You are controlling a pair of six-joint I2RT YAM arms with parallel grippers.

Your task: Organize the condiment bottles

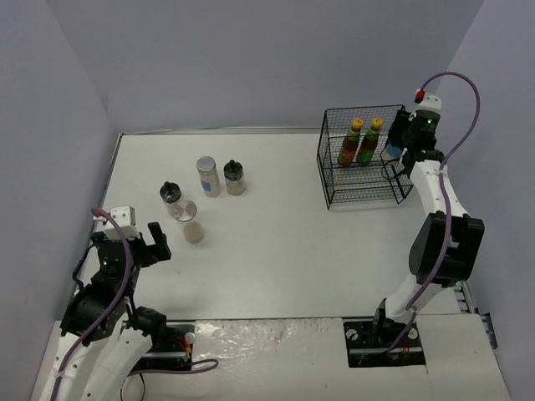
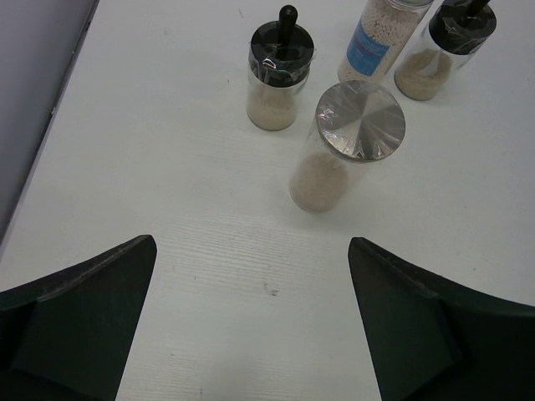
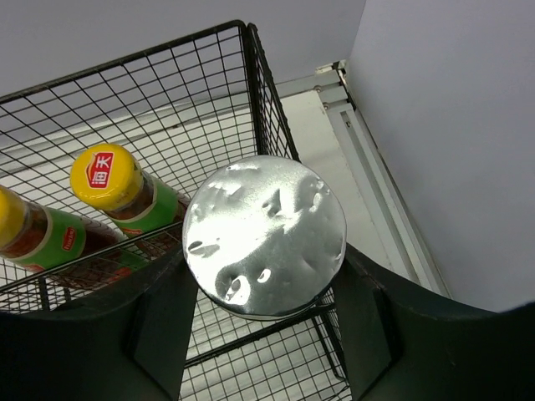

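Observation:
Two dark sauce bottles with yellow caps (image 1: pixel 354 140) (image 1: pixel 369 139) stand in the black wire basket (image 1: pixel 334 196); they also show in the right wrist view (image 3: pixel 125 192) (image 3: pixel 33 234). My right gripper (image 1: pixel 399 140) is shut on a silver-lidded jar (image 3: pixel 264 236), held upright at the basket's right end, by its rim. On the table's left stand a black-capped shaker (image 1: pixel 170 196), a silver-lidded jar (image 1: pixel 191 220), a blue-labelled silver-lidded jar (image 1: pixel 207 176) and a second black-capped shaker (image 1: pixel 234 177). My left gripper (image 1: pixel 155 242) is open and empty, short of the nearest jar (image 2: pixel 351 142).
The basket's right wall (image 3: pixel 266 92) runs just behind the held jar, with the room's side wall (image 3: pixel 451 125) close on the right. The left wall (image 1: pixel 58 167) borders the table beside the left arm.

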